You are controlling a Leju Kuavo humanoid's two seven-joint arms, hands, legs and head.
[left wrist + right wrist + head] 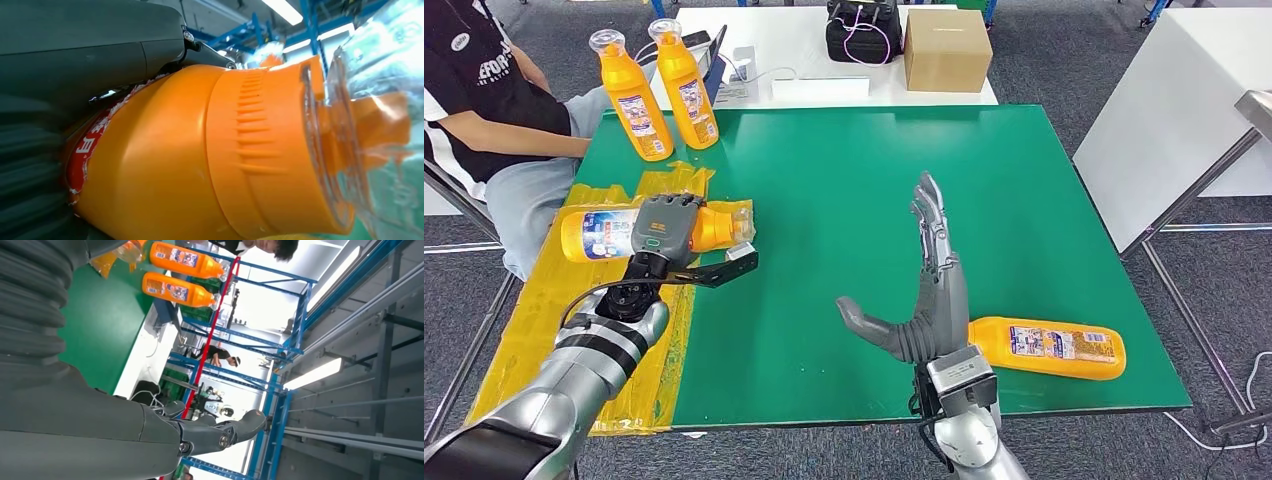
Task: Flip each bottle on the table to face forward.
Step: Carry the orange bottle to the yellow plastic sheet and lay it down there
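Two orange bottles (635, 98) (686, 88) with clear caps stand upright at the far left of the green table (844, 200); they also appear in the right wrist view (182, 257) (175, 289). My left hand (664, 226) grips a third orange bottle (599, 234) held sideways in the air above the left edge, its clear cap toward the table's middle; close up its orange shoulder (210, 165) and cap show. A fourth bottle (1049, 348) lies on its side near the front right edge. My right hand (929, 290) is open, fingers straight, just left of it.
A seated person (484, 110) is at the far left. Yellow plastic sheeting (544, 300) covers the table's left edge. Behind stands a white table (804, 40) with a cardboard box (947, 49) and a black bag (864, 30). Another white table (1174, 120) is at right.
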